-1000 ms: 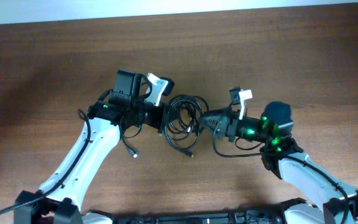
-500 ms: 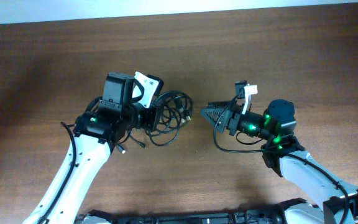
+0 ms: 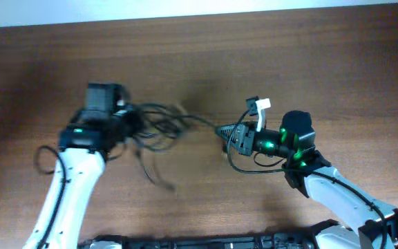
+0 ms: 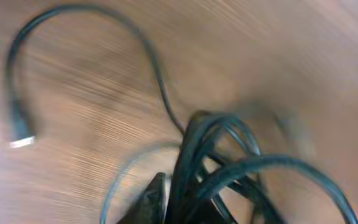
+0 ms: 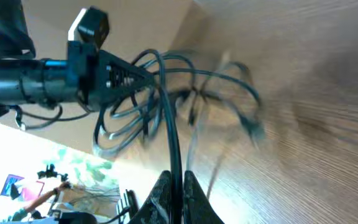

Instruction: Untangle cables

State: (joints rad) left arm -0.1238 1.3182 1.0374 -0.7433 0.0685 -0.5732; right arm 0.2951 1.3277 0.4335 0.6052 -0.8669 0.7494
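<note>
The cables (image 3: 166, 122) are a loose bundle of thin black cords stretched across the middle of the wooden table, blurred by motion. My left gripper (image 3: 133, 120) is shut on the looped end of the bundle (image 4: 229, 149), and one dark finger (image 4: 155, 198) shows beside the cords. A free cord end with a silver plug (image 4: 21, 140) hangs above the wood. My right gripper (image 3: 220, 130) is shut on a single cord (image 5: 168, 124). That cord runs taut from its tips (image 5: 176, 182) up to the left gripper (image 5: 143, 77).
The thicker wiring of the right arm loops below its wrist (image 3: 244, 168). The left arm's own wire hangs out at the left (image 3: 41, 156). The table's far edge (image 3: 199, 15) runs along the top of the overhead view.
The left arm has swung left, dragging the bundle with it. The right gripper has gone from open to shut on one cord, and the cables now stretch out between the two grippers.
</note>
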